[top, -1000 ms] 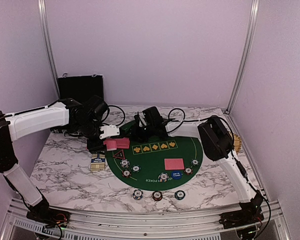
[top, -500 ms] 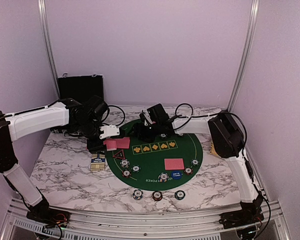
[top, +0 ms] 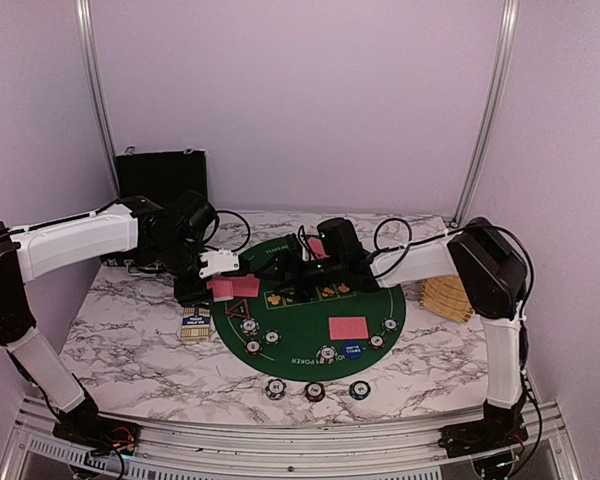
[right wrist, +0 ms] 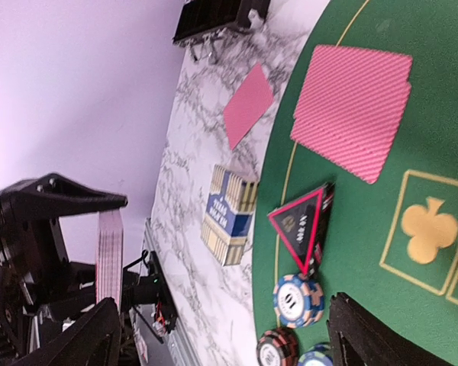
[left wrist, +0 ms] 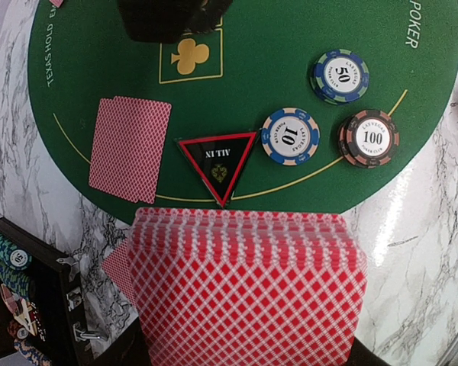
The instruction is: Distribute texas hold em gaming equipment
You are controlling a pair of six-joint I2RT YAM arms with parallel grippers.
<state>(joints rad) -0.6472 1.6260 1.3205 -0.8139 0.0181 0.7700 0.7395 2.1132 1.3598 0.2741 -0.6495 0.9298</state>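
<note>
Left arm is hovering bent inward, left pincer clamping tight; right arm is hovering stretched leftward, right pincer gaping wide.

Top view: soft, even overhead light, bright enough; walls w/ lilac tint, faint diffuse shadows on marble tabletop. Left wrist: white glare on tabletop at right edge; card deck close to lens, slightly soft. Right wrist: top-left corner washed out pink; fingers dark, blurry silhouettes; green mat motion-blurred.
</note>
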